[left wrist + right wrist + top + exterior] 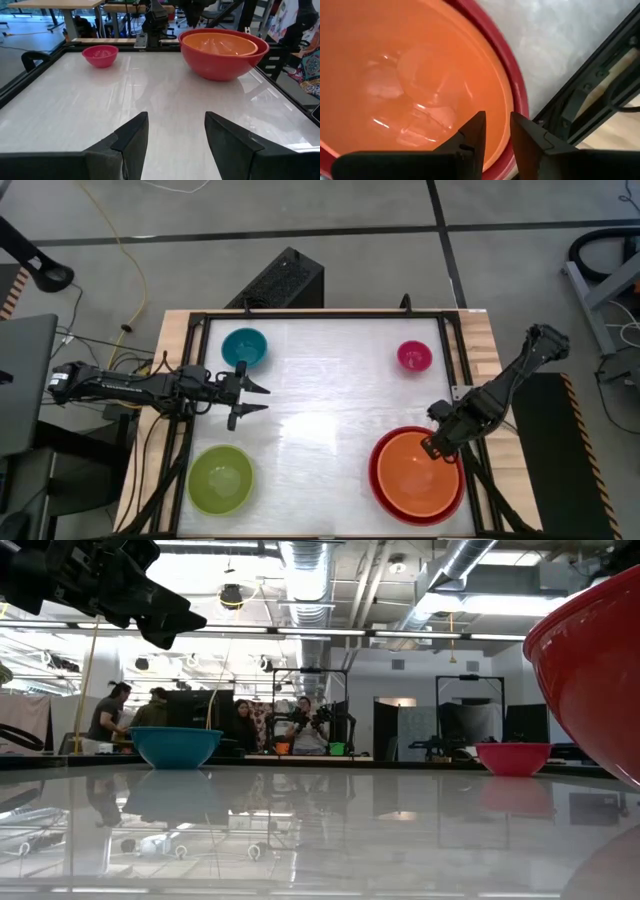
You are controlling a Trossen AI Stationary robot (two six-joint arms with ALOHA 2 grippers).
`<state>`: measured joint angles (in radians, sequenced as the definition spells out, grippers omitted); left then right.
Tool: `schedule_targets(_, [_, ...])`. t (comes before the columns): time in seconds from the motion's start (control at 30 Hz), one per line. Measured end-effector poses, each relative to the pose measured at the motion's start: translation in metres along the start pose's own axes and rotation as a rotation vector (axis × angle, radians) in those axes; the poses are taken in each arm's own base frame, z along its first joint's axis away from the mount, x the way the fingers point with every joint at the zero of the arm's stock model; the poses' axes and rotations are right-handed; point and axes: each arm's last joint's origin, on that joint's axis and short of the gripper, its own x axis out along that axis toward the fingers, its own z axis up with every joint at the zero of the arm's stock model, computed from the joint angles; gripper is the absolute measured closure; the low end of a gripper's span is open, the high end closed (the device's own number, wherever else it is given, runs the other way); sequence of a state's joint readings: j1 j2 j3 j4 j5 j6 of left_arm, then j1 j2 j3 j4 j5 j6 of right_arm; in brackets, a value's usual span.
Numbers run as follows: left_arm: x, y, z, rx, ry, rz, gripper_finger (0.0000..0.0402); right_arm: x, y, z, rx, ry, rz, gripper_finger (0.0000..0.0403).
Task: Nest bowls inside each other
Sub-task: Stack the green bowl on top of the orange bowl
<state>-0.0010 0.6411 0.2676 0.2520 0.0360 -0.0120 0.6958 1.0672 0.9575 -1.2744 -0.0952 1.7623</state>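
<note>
The orange bowl (pixel 415 475) sits nested inside the larger red bowl (pixel 375 470) at the table's near right. My right gripper (pixel 496 132) points down over the far right rim of this pair. It is open a little, with nothing between its fingers. My left gripper (pixel 262 400) waits open and level above the table's left side, pointing toward the right edge. The teal bowl (pixel 244 347) stands at the far left, the small pink bowl (pixel 414 357) at the far right, and the lime green bowl (pixel 220 479) at the near left, each upright on its base.
A black frame (pixel 455 370) runs around the white tabletop, and its bar lies close beside the red bowl (pixel 520 90). The middle of the table between the bowls is bare. People and workbenches show in the room behind the table in the low view.
</note>
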Motion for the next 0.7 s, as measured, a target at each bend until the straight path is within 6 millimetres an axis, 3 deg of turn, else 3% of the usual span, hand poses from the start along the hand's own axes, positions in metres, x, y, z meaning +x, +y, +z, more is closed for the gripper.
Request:
schedule_targets(0.2, [0.000, 0.000, 0.000, 0.004, 0.004, -0.005, 0.0216, -0.020, 0.004, 0.006, -0.038, -0.057, 0.036, 0.0292])
schedule_targets(0.37, [0.000, 0.000, -0.001, 0.014, 0.009, 0.000, 0.0216, -0.035, 0.011, 0.016, -0.130, -0.211, 0.107, 0.0292])
schedule_targets(0.7, [0.000, 0.000, -0.001, 0.011, 0.010, 0.003, 0.0216, -0.040, 0.038, 0.055, -0.292, -0.439, 0.219, 0.0292])
